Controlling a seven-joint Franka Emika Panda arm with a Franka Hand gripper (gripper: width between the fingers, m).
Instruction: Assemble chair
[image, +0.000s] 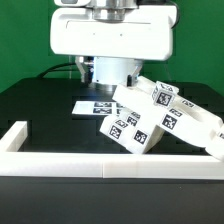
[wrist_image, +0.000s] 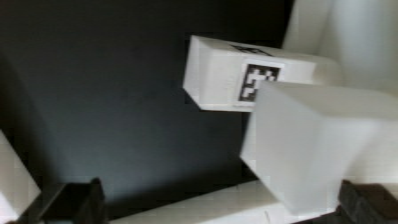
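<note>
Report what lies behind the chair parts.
The marker board lies flat behind the chair parts, with the robot arm beyond. They cover the board's end on the exterior view's right.

White chair (image: 150, 115) parts (chunky, black-and-white tags), jumbled together, tilted, at the exterior view's right

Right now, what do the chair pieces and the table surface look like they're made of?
Chair pieces: probably hard plastic, white with a smooth, mostly matte finish. They are chunky blocks with clean edges, and black-and-white tags that look printed sit on their faces. Table surface: a dark, smooth surface with a faint sheen; the exact material cannot be told.
</note>
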